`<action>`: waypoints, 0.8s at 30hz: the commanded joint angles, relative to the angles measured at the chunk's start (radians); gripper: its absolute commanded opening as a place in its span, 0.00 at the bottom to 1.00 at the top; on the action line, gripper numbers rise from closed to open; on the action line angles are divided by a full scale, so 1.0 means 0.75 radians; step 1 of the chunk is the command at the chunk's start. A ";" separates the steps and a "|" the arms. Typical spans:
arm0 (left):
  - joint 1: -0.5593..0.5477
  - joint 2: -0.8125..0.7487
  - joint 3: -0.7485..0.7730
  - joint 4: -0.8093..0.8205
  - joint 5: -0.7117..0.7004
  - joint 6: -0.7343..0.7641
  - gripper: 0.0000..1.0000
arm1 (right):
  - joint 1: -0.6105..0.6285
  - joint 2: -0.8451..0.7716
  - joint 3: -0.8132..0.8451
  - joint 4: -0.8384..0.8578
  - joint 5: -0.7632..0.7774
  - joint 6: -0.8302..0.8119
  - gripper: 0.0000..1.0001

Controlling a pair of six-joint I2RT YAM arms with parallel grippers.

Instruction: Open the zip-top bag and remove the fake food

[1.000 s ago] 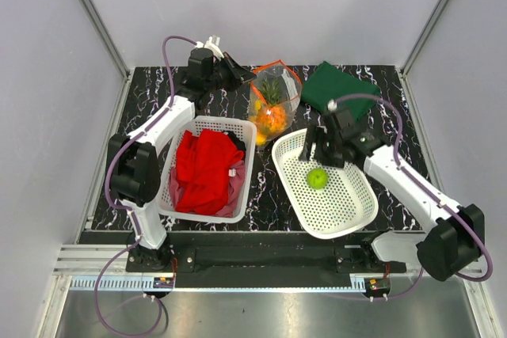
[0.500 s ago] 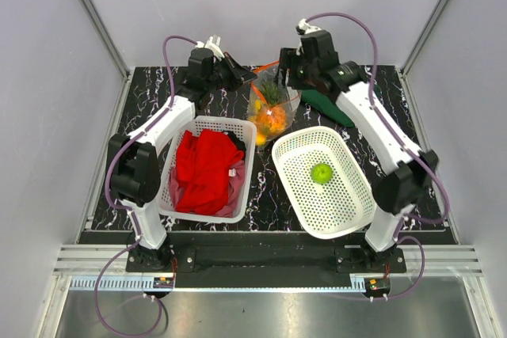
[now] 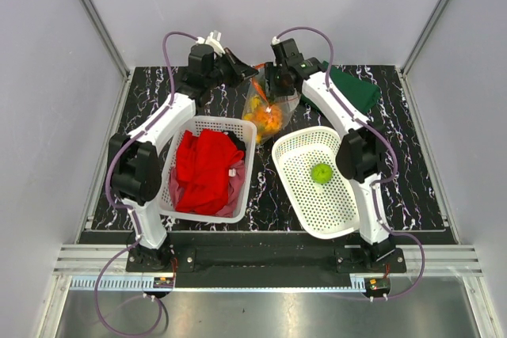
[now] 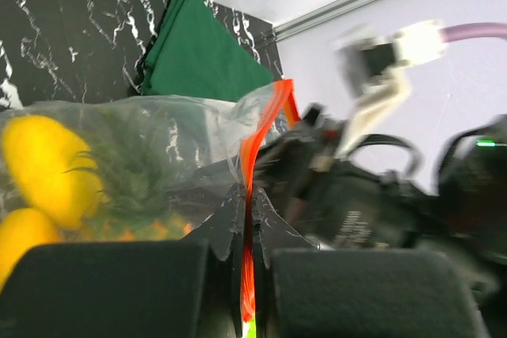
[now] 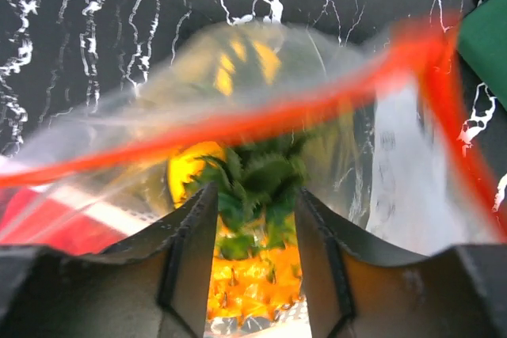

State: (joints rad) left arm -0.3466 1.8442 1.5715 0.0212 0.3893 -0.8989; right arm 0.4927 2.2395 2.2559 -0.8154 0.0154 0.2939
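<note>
The zip-top bag (image 3: 266, 110) stands at the back centre with its red-orange zip strip (image 5: 238, 124) spread open. My left gripper (image 3: 242, 70) is shut on the strip's left edge (image 4: 247, 211) and holds the mouth up. My right gripper (image 3: 274, 89) is open at the mouth (image 5: 255, 227). Its jaws stand on either side of the green leaves of the orange pineapple (image 5: 253, 275). A yellow piece (image 5: 190, 168) lies beside the pineapple in the bag and also shows in the left wrist view (image 4: 47, 164). The round green fruit (image 3: 321, 172) lies in the right white basket (image 3: 348, 211).
The left white basket (image 3: 238, 126) holds a red cloth (image 3: 207, 168) and sits just in front of the bag. A folded green cloth (image 3: 356, 91) lies at the back right, behind the right arm. Grey walls close in the back and sides.
My right arm has swung from above the right basket back to the bag's mouth. The green fruit stays in the basket. My left gripper has kept its hold on the zip strip.
</note>
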 commanded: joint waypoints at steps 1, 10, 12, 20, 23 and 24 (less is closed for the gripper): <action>-0.004 0.014 0.103 0.076 0.037 -0.004 0.00 | -0.004 0.037 0.089 -0.003 0.008 -0.022 0.54; -0.016 0.108 0.161 0.088 0.054 -0.043 0.00 | -0.025 0.082 -0.025 0.244 -0.178 0.029 0.72; -0.019 0.122 0.169 0.088 0.056 -0.051 0.00 | -0.027 0.064 -0.131 0.397 -0.249 0.025 0.75; -0.041 0.179 0.210 0.092 0.054 -0.067 0.00 | -0.076 0.086 -0.361 0.743 -0.464 0.105 0.75; -0.051 0.190 0.224 0.090 0.054 -0.063 0.00 | -0.090 0.119 -0.371 0.784 -0.505 0.079 0.73; -0.051 0.192 0.226 0.086 0.052 -0.063 0.00 | -0.096 0.129 -0.373 0.809 -0.530 0.060 0.72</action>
State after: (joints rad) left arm -0.3702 1.9842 1.6741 0.0319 0.3931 -0.9401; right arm 0.4347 2.3177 1.9808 -0.3458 -0.2825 0.3485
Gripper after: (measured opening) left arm 0.023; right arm 0.740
